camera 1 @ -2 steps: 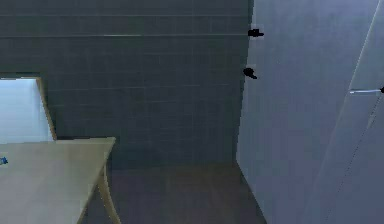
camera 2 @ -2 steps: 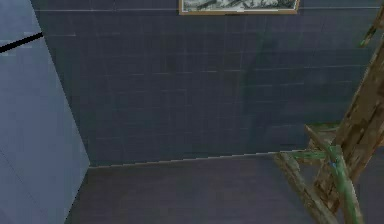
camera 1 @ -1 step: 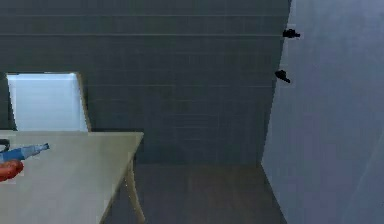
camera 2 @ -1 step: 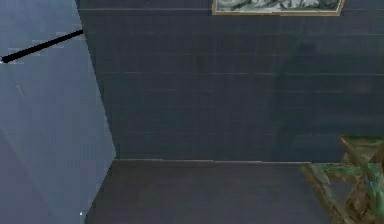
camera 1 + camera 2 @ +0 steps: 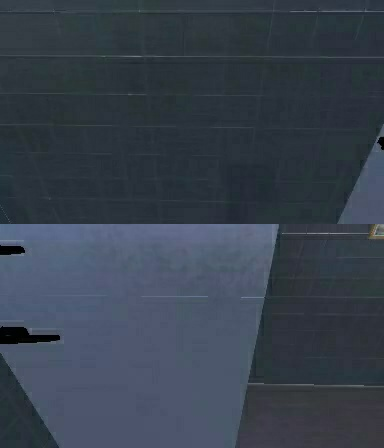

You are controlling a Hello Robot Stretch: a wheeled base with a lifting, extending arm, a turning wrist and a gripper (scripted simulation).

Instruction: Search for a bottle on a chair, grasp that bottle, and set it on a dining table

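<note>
Forward view faces a dark lined surface (image 5: 150,110) close up

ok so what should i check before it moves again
1. Room to drive ahead: not ok. A dark lined surface stands across most of the forward view, probably close.
2. Room on the arm's side: cannot tell. A pale blue-grey surface, likely a wall, takes up much of the arm side view.
3. Found the chair with the bottle: not ok, the search is not yet done.
4. Found the dining table: not ok.
5. Identified the small dark shape at the forward view's right edge: cannot tell. Turning that way may be worth trying.
</note>
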